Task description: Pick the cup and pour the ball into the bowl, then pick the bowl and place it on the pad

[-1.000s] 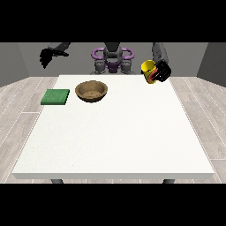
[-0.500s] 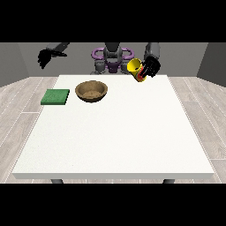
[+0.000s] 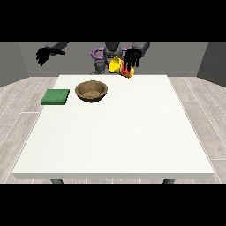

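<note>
Since the earlier frame, the hand at the view's right (image 3: 132, 57) has carried the yellow cup (image 3: 118, 66) leftward, toward the bowl, tilting its mouth further over. White table (image 3: 114, 132): carries all items. Wooden bowl (image 3: 92, 91): at 11 o'clock from table centre. Green pad (image 3: 55, 96): at 9 o'clock of the bowl, apart. Cup: fingers curled round it, raised at 1 o'clock of the bowl. Hand at the view's left (image 3: 44, 55): raised, holding nothing, fingers loosely curled.

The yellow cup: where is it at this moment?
In the front view the yellow cup is held tilted in the black hand at the view's right, above the table's far edge, right of the brown wooden bowl.
</note>
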